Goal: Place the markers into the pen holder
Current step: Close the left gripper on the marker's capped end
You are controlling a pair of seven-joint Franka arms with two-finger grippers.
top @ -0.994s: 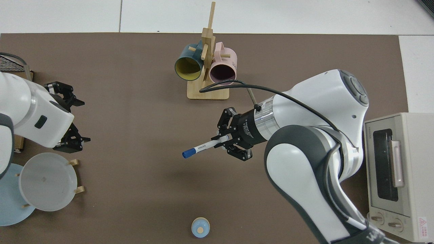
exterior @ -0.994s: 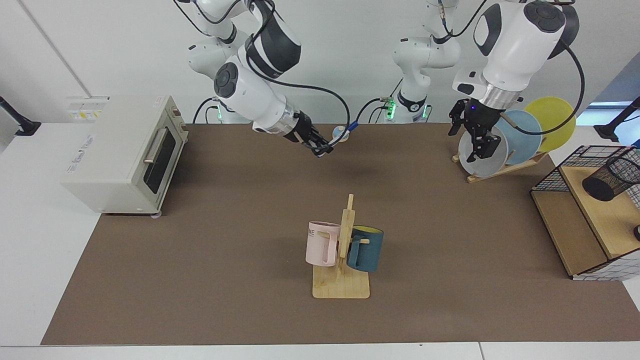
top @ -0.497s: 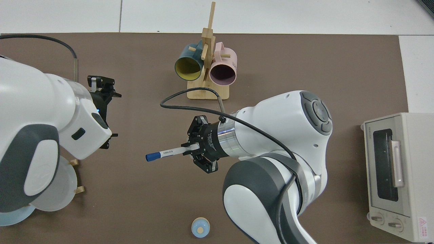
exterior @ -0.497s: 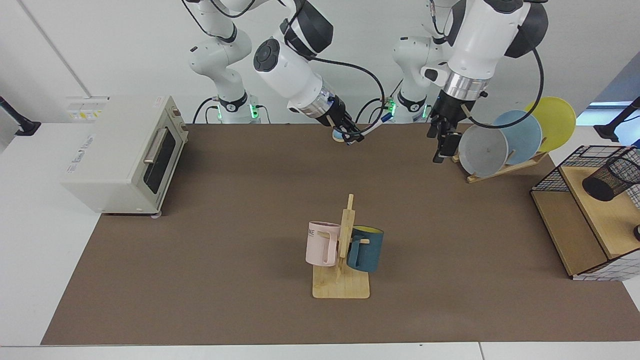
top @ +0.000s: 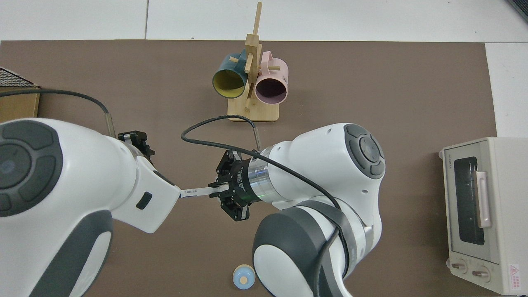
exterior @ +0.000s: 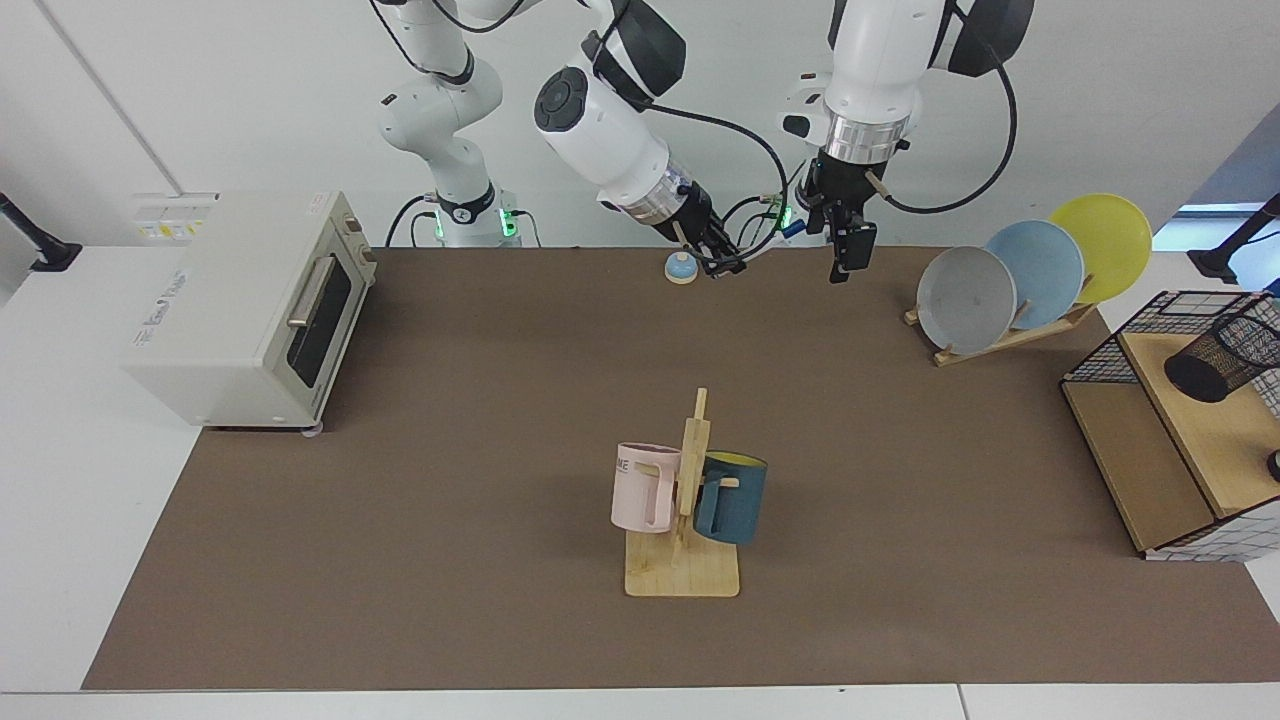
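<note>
Right gripper (exterior: 722, 262) jaws clamped on marker (top: 197, 191); left gripper (exterior: 843, 250) jaws open, beside its tip.

The facing view looks from across the table, high and well back, toward both arm bases at 12 o'clock. The top view looks straight down, nearer, turned half round. Both share the mug rack (exterior: 683, 520) (top: 252, 82) and toaster oven (exterior: 250, 310) (top: 478, 214).

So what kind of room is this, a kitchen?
Probably a robot lab staged like a kitchen: two robot arms over a table with a toaster oven, a mug rack and plates, but bare white walls.
</note>
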